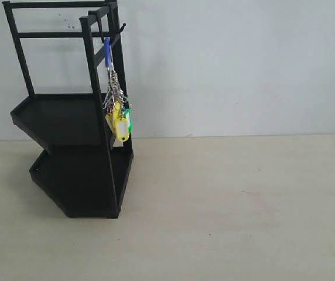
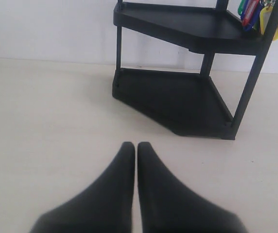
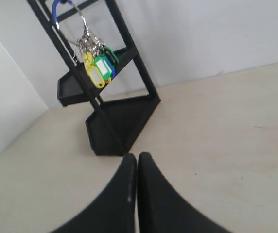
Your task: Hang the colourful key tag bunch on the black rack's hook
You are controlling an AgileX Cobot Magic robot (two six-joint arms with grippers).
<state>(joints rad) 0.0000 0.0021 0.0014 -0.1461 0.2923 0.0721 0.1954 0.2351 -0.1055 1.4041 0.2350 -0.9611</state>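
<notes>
The black rack [image 1: 74, 123] stands at the left of the exterior view, against the wall. From the hook [image 1: 120, 27] on its top rail hangs the colourful key tag bunch [image 1: 119, 117] by its blue loop [image 1: 106, 50], with the tags dangling beside the front post. The bunch also shows in the right wrist view [image 3: 97, 65] and, partly, in the left wrist view [image 2: 260, 17]. My left gripper [image 2: 136, 145] is shut and empty above the table, well away from the rack [image 2: 178, 92]. My right gripper [image 3: 137, 157] is also shut and empty, apart from the rack [image 3: 114, 121]. Neither gripper appears in the exterior view.
A pale wooden table [image 1: 232, 205] spreads to the right of the rack. A white wall [image 1: 243, 64] runs behind it. A second white wall [image 3: 8, 111] borders the table's side in the right wrist view.
</notes>
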